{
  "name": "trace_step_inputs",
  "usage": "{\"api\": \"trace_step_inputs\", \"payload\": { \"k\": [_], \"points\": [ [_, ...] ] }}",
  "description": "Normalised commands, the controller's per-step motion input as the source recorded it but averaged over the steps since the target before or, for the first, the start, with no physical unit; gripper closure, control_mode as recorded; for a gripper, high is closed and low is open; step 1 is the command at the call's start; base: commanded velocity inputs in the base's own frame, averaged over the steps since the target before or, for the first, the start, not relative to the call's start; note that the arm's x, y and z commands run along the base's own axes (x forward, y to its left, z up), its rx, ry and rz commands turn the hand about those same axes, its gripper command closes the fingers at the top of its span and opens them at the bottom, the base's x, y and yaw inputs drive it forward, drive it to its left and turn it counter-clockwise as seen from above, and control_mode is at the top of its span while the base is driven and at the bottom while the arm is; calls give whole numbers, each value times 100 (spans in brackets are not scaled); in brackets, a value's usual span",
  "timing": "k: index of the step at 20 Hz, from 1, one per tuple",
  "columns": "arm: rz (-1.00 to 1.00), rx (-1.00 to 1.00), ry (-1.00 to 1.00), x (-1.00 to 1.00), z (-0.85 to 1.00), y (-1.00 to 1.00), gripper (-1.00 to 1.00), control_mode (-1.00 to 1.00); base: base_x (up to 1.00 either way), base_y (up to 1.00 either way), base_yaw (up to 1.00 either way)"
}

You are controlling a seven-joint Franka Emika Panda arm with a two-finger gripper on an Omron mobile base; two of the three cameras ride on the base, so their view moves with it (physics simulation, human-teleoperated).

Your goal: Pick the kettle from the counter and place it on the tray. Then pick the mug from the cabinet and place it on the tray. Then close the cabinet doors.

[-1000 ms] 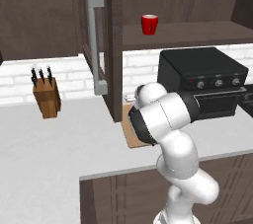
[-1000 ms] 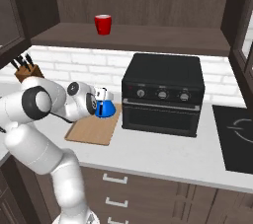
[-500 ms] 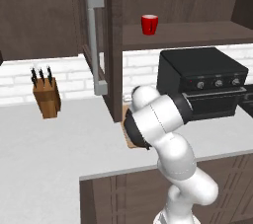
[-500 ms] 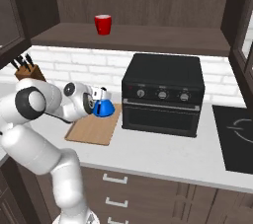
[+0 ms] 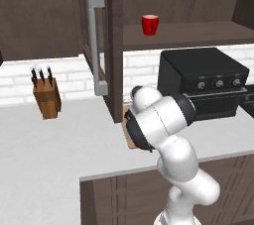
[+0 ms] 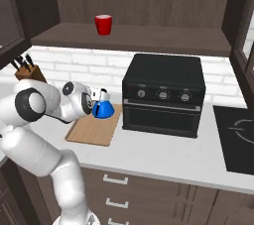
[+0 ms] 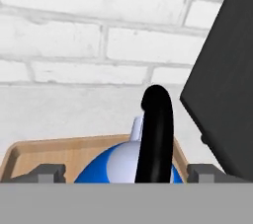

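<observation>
The blue kettle [image 6: 103, 110] stands on the back end of the tan tray [image 6: 87, 131], beside the black oven. My gripper [image 6: 97, 98] is at the kettle's top and open. In the hand view its fingertips [image 7: 47, 172] sit wide apart on either side of the black arched handle [image 7: 157, 134], with gaps on both sides, above the blue dome [image 7: 111, 166] and the tray's rim [image 7: 59, 150]. The red mug [image 5: 150, 24] [image 6: 103, 24] stands on the shelf of the cabinet [image 6: 139, 38]. The cabinet doors [image 5: 97, 40] are swung open.
A black toaster oven [image 6: 163, 95] stands right of the tray on the counter [image 6: 163, 155]. A wooden knife block [image 5: 46, 97] is at the back left. A dark cooktop [image 6: 238, 135] lies at the far right. The open door's bar handle [image 5: 95, 45] hangs over the counter.
The arm's elbow has swung a little to the left and down. The kettle has shifted slightly to the left on the tray.
</observation>
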Motion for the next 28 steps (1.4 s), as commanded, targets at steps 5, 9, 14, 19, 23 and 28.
{"api": "trace_step_inputs", "payload": {
  "k": [5, 9, 14, 19, 23, 28],
  "points": [
    [0, 1, 19, -23, 6, 0, -100, -100, 0, 0, 0],
    [0, 9, 23, -24, 33, 0, -100, -100, 0, 0, 0],
    [0, 14, 22, -11, 44, -4, -100, -100, 0, 0, 0],
    [-6, 6, 15, -17, 47, -2, -100, -100, 0, 0, 0],
    [-8, 0, 0, -42, 31, 3, -100, -100, 0, 0, 0],
    [-3, 0, -2, -66, 46, -1, -100, -100, 0, 0, 0]
  ]
}}
